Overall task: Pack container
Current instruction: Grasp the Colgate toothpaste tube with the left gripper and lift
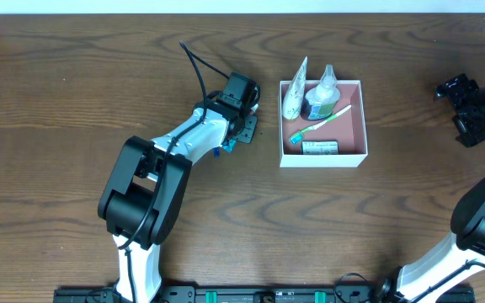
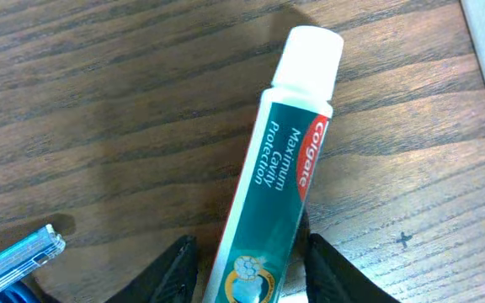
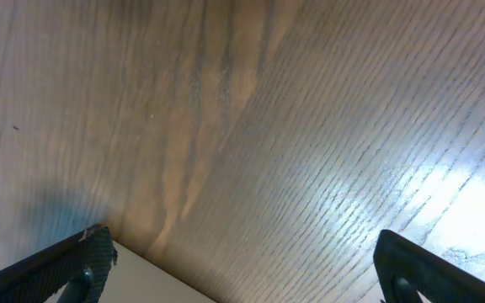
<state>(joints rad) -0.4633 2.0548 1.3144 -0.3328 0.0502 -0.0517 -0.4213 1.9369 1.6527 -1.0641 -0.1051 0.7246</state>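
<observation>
The container (image 1: 354, 153) is a square white-walled box with a pink inside, right of centre in the overhead view. It holds a white tube (image 1: 294, 98), a small bottle (image 1: 322, 97), a green toothbrush (image 1: 318, 126) and a small packet (image 1: 319, 147). My left gripper (image 1: 247, 118) is just left of the container. In the left wrist view its fingers (image 2: 247, 252) are open on either side of a teal Colgate toothpaste tube (image 2: 283, 168) lying on the table. My right gripper (image 1: 468, 108) (image 3: 242, 261) is open and empty at the far right.
A blue and silver object (image 2: 17, 257) lies on the table just left of the left gripper, and it also shows in the overhead view (image 1: 226, 148). Bare table lies under the right gripper. The table is dark wood.
</observation>
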